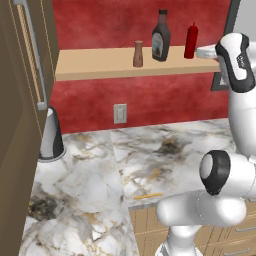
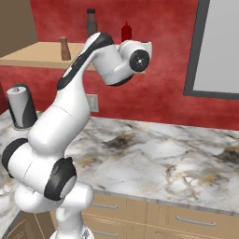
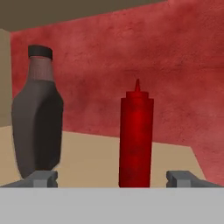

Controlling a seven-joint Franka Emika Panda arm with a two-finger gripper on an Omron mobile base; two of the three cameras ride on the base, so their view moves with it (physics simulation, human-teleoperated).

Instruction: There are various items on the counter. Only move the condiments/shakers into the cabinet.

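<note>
On the cabinet shelf, backed by the red wall, stand 3 condiment containers, all upright: 1 short tan-brown shaker at left, 1 dark brown sauce bottle w/ black cap in the middle, 1 slim red bottle at right. Sauce bottle has a pale label facing the left base cam; no writing readable, no brand legible. Red bottle & shaker carry no label I can make out.

Gripper is released, fingertips spread wide either side of the red bottle, not touching it; bottle stands free on the board. Sauce bottle is just beside it.

On the marble counter: 1 paper towel roll on a grey-and-black holder near the dark brown door, & 1 thin orange stick near the front edge. 1 wall outlet below the shelf.
</note>
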